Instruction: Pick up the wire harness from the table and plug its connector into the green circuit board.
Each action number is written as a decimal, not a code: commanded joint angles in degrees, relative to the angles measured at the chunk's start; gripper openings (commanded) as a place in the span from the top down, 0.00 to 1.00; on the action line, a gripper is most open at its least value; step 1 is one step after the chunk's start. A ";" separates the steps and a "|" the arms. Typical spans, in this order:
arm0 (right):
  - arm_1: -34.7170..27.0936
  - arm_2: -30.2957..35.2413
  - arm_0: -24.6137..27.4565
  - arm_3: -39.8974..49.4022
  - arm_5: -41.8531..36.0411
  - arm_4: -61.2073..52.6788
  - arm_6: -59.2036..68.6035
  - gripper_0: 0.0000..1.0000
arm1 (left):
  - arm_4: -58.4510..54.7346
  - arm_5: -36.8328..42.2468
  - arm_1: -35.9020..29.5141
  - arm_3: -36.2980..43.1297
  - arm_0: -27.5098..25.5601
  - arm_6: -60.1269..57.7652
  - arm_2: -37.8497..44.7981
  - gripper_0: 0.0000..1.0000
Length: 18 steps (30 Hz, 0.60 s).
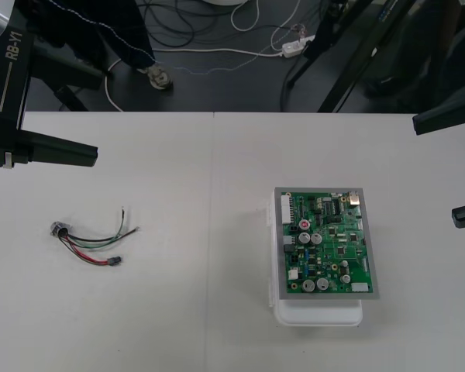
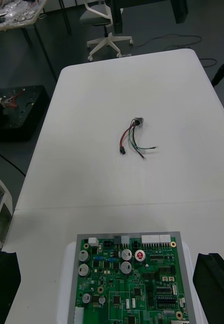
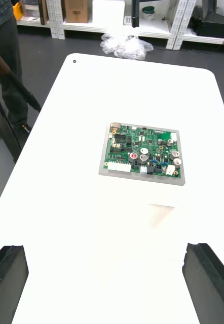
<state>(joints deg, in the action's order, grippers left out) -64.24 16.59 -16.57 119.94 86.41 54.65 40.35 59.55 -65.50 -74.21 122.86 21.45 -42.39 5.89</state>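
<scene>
harness (image 1: 89,242) lies loose on surface (image 1: 201,325), well apart from green board (image 1: 325,244) | likely light, limp wires | best hold: just behind black plug (image 1: 114,261) | left fingers (image 3: 8,283) apart | right fingers (image 2: 213,283) apart

Left arm (image 1: 8,77) in from the left, over the counter's (image 1: 217,310) left edge. Left tool (image 3: 104,248): fingers (image 3: 8,283) spread wide, out at the corners. Right tool (image 2: 108,255) at the right edge, raised, fingers (image 2: 213,283) likewise far apart.
</scene>
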 commanded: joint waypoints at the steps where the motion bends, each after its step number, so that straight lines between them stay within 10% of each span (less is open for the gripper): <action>1: -1.06 1.87 0.14 0.30 -0.45 -0.16 -0.89 0.00 | -0.84 2.92 -1.20 0.01 0.26 3.02 -0.35 0.10; 18: -1.06 1.87 0.14 0.30 -0.45 -0.16 -0.89 0.00 | -0.84 2.92 -1.20 0.01 0.26 3.02 -0.35 0.10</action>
<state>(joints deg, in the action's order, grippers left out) -64.24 16.59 -16.57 119.94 86.41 54.65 40.35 59.55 -65.50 -74.21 122.86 21.45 -42.39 5.89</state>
